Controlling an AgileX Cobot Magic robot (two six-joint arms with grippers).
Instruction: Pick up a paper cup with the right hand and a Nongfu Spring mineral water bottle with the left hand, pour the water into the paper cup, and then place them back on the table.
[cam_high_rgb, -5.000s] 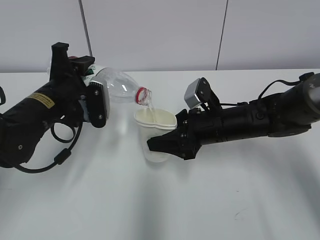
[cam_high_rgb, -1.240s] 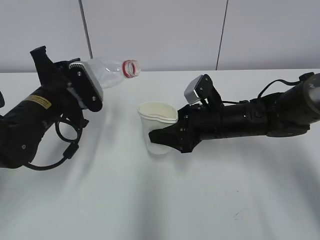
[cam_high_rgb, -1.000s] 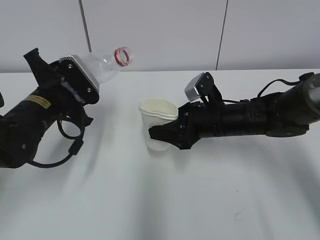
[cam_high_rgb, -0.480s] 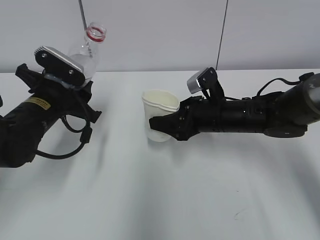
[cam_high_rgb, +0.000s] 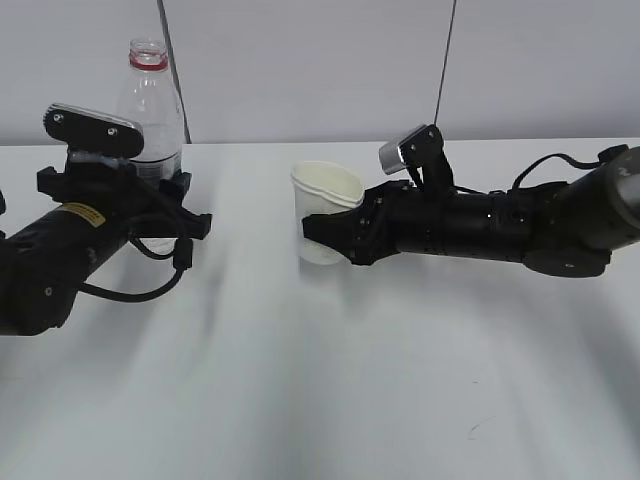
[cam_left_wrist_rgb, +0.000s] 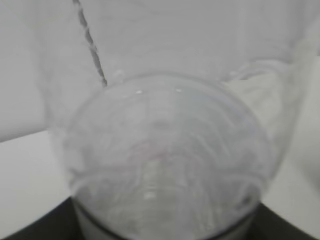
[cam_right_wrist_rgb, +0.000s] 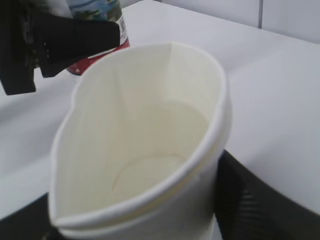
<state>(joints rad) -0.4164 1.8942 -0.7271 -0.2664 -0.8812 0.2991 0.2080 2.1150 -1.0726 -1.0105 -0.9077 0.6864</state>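
The clear, capless Nongfu Spring bottle (cam_high_rgb: 150, 105) with a red neck ring stands upright at the left, held low by my left gripper (cam_high_rgb: 140, 195), which is shut on it. The bottle's body (cam_left_wrist_rgb: 165, 165) fills the left wrist view, with the black jaws at its bottom corners. My right gripper (cam_high_rgb: 325, 230) is shut on the white paper cup (cam_high_rgb: 325, 220), squeezing its rim into a pinched shape, at the table's middle. The cup's cream inside (cam_right_wrist_rgb: 150, 145) holds clear water. The bottle's red-and-green label (cam_right_wrist_rgb: 97, 15) shows behind the cup.
The white table (cam_high_rgb: 320, 380) stretches in front of both arms. A small dark scuff (cam_high_rgb: 478, 428) lies near the front right. A grey panelled wall (cam_high_rgb: 320, 60) stands behind.
My left gripper has swung the bottle from tilted to upright and lowered it to the left. My right gripper has shifted the cup slightly back and right.
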